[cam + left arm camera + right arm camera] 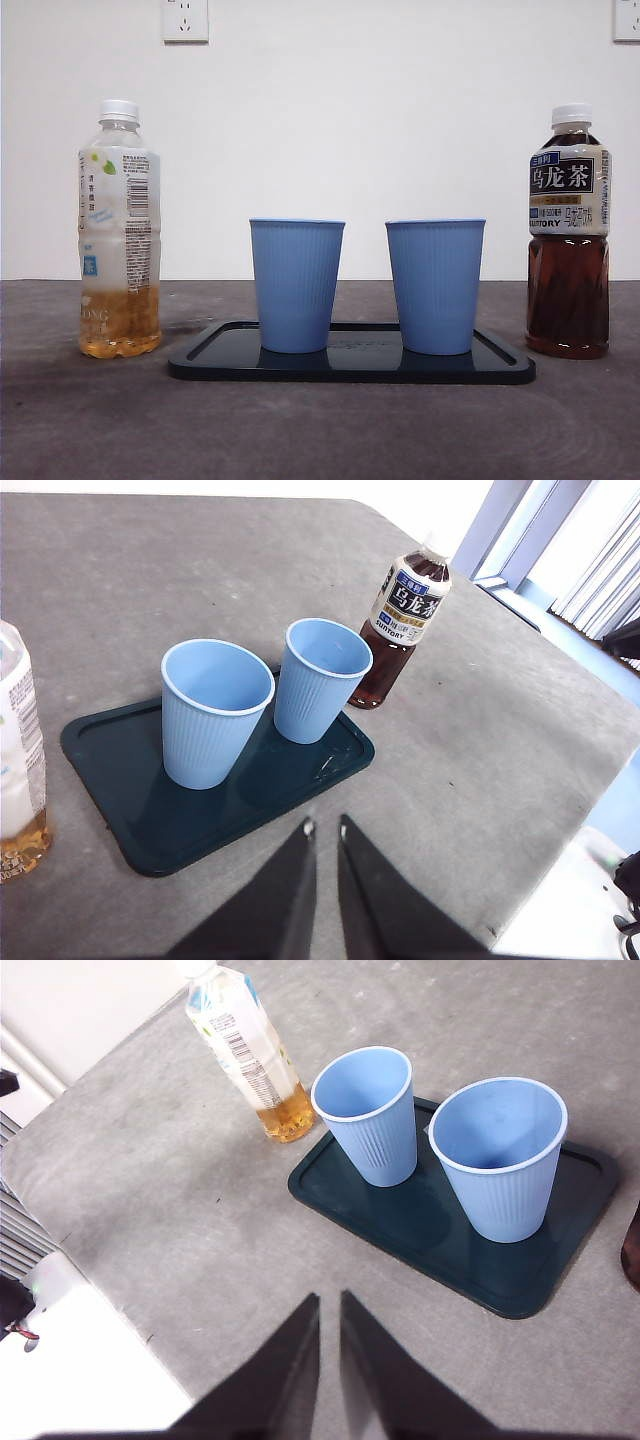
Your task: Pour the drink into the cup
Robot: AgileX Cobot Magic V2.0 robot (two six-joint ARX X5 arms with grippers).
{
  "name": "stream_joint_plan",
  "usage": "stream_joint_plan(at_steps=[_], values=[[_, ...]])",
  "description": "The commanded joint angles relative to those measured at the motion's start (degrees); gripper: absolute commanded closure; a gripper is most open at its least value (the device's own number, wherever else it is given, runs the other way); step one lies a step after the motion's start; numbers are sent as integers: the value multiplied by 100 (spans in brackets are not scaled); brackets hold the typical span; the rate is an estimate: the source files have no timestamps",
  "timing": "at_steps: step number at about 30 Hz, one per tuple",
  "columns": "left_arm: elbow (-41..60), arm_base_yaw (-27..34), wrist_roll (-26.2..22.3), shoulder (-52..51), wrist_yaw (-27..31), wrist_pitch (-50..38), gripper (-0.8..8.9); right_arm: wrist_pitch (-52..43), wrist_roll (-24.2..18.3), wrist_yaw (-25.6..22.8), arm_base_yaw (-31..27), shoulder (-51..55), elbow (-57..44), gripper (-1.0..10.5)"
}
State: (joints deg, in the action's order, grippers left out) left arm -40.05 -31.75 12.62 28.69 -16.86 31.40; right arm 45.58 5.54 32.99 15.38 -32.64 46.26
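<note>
Two empty blue ribbed cups stand upright on a dark tray (350,368): the left cup (296,285) and the right cup (435,287). A capped bottle of pale yellow tea (119,230), about a quarter full, stands left of the tray. A capped bottle of dark oolong tea (569,230) stands to the tray's right. Neither arm shows in the front view. My left gripper (323,825) hovers shut above the table, well short of the tray (120,810). My right gripper (329,1298) is also shut, holds nothing, and hangs apart from the tray (520,1280).
Grey table surface surrounds the tray on all sides. A white wall with power sockets (185,20) stands behind. The table's edge and the floor (90,1360) show in the right wrist view.
</note>
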Motion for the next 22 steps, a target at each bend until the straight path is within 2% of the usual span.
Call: stream_joint_plan(at_steps=[1, 11, 16, 19, 22], values=[[-94, -28, -11, 9, -11, -59, 786, -55, -28, 2, 28, -17, 76, 923], [13, 118, -9, -85, -17, -177, 786, -55, -28, 4, 28, -17, 76, 923], [1134, 892, -22, -769, -17, -1574, 786, -55, -31, 2, 28, -17, 76, 923], [2094, 1539, -476, -1338, -2, -2334, 786, -55, -28, 4, 28, -17, 76, 923], [2988, 2107, -772, -1902, 85, -2715, 786, -55, -28, 4, 28, -17, 76, 923]])
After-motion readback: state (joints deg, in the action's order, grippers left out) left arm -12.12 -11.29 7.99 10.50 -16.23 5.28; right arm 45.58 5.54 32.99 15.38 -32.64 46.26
